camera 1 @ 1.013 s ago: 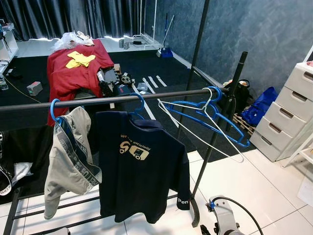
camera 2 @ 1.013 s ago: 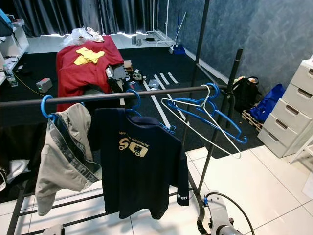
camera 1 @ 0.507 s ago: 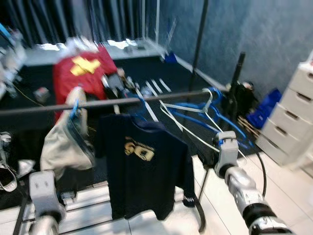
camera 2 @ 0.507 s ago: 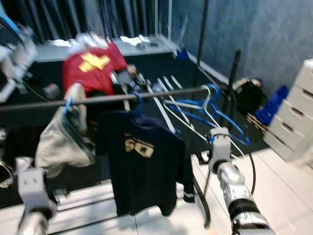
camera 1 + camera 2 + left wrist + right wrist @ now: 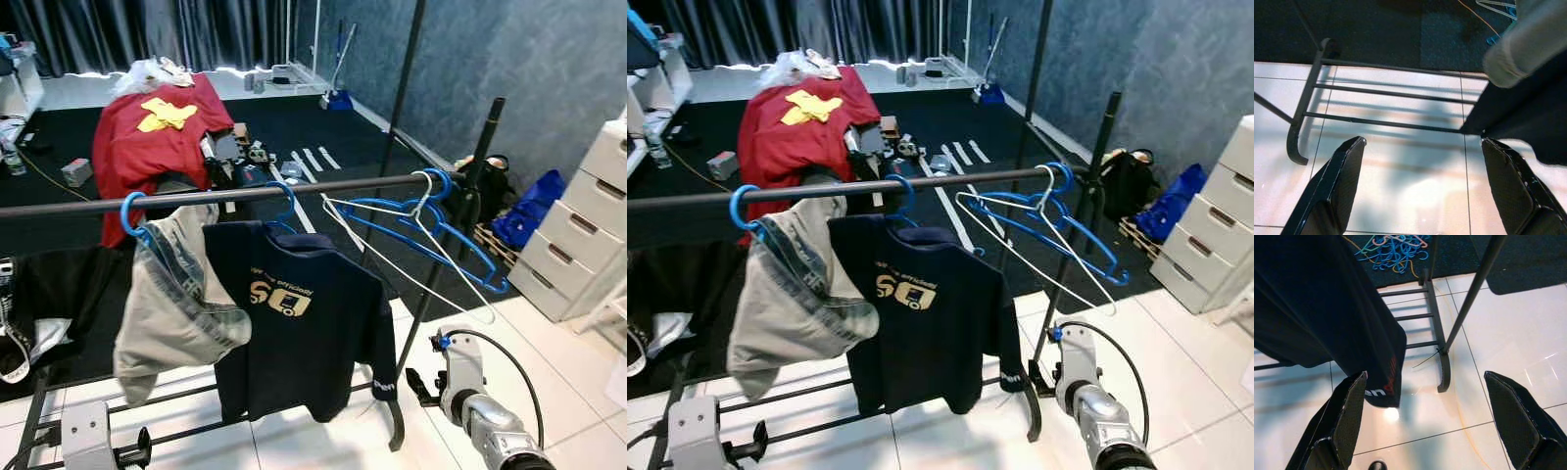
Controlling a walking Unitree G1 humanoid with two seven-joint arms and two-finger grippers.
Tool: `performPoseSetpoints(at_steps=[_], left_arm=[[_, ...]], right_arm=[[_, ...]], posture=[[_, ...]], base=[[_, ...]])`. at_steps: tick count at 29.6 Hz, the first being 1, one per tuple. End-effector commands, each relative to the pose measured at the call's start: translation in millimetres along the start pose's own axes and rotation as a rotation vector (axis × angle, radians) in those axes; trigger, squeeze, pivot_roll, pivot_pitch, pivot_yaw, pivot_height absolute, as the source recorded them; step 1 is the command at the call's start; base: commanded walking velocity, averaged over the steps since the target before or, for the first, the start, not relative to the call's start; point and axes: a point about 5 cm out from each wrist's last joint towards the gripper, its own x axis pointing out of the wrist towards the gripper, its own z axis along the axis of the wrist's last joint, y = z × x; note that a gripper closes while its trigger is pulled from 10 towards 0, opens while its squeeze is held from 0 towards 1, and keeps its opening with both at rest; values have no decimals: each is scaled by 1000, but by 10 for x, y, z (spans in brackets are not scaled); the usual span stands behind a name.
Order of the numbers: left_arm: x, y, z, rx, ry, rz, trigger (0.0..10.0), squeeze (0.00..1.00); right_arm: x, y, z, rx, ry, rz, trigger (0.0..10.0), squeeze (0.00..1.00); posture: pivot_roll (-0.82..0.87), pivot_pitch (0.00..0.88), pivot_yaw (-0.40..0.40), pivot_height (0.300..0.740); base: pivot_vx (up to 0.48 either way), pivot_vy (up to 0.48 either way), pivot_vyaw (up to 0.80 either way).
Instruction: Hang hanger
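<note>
Both claws low and empty, hangers on the rail

Down near the tiles, the right claw (image 5: pixel 1422 431) spreads its fingers wide over the white floor (image 5: pixel 1508 357), holding nothing, close by the rack's foot (image 5: pixel 1444 374). The left claw (image 5: pixel 1420 191) likewise gapes wide and empty. Above, the blue hanger (image 5: pixel 446 230) and white hanger (image 5: pixel 392 250) hang at the rail's (image 5: pixel 294 191) right end, beside the navy shirt (image 5: pixel 299 328) and grey garment (image 5: pixel 171 299).

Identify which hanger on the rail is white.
The empty wire hanger at the rail's right end; the other hangers are blue.
</note>
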Motion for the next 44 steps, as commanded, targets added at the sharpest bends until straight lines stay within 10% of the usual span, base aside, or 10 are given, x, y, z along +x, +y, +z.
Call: performPoseSetpoints(at_steps=[1,10,17,21,28,37,44], left_arm=[[-17,-28,2,-8,-9,7,10000,0],[-86,407,368,-175,-172,290,10000,0],[-131,99,837,-297,-366,-46,10000,0],[-377,-415,1464,-421,-578,-389,10000,0],[-503,-538,1792,-452,-676,-490,10000,0],[-531,-585,2075,-434,-698,-483,10000,0],[-279,-720,2022,-35,-503,-117,10000,0]], right_arm=[[-19,-35,-32,-9,14,2,10000,0],[-26,-38,-44,-8,8,30,10000,0],[-39,-57,-48,46,1,66,10000,0],[-58,-93,-27,157,-27,114,10000,0],[-64,-100,-25,222,-35,140,10000,0],[-64,-98,-22,282,-46,161,10000,0],[-61,-79,-9,251,-56,177,10000,0]], posture=[[44,0,-68,740],[49,0,-71,740],[54,0,-76,740],[56,0,-83,740],[51,0,-83,740],[42,0,-77,740],[41,0,-81,740]], base=[[0,0,0],[0,0,0],[0,0,0],[0,0,0],[0,0,0],[0,0,0],[0,0,0]])
